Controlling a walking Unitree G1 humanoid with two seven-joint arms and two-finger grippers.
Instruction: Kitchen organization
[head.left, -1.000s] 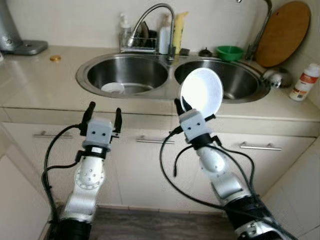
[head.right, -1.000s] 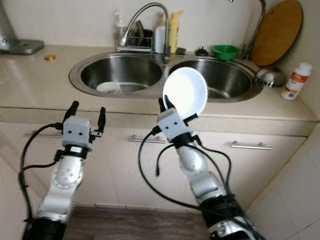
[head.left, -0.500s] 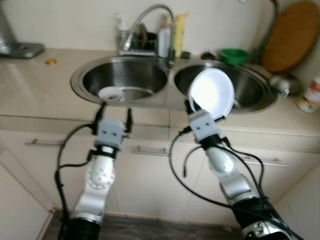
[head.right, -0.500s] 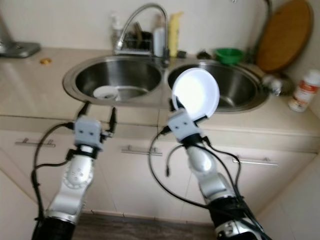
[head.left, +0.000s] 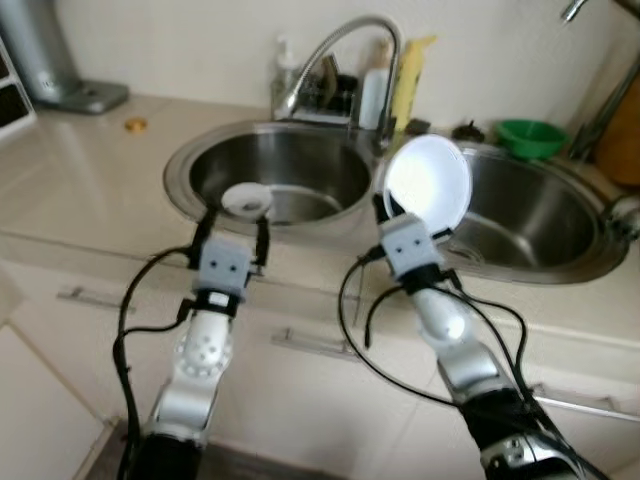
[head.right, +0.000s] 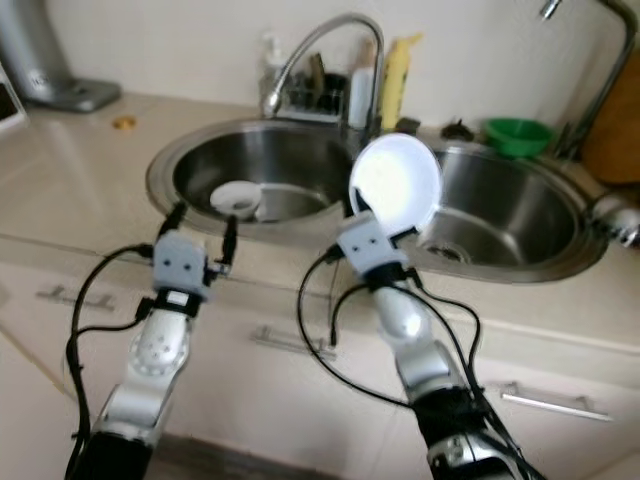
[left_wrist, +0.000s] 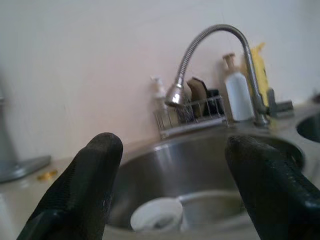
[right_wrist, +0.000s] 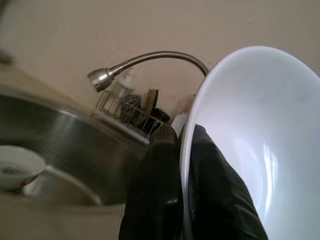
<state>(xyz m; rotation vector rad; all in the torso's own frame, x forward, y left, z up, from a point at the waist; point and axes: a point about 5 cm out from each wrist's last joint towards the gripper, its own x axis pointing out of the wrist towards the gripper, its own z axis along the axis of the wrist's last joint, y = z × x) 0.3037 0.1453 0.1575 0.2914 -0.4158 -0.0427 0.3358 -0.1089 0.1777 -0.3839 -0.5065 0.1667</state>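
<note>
R gripper (head.left: 385, 207) raised, pinching bowl (head.left: 428, 184) rim upright; L gripper (head.left: 233, 226) raised, fingers wide, empty. L wrist cam shows a cup (left_wrist: 157, 215), probably, in the sink (left_wrist: 210, 165) ahead.

The wooden board (head.left: 622, 140) at far right is running off the edge, and the white bowl (head.left: 428, 183) is hiding part of the right basin (head.left: 540, 215).

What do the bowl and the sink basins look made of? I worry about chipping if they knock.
The white bowl in the right claw looks like glazed ceramic or melamine: glossy with bright highlights. The double sink looks like brushed stainless steel: grey with soft streaked reflections.
</note>
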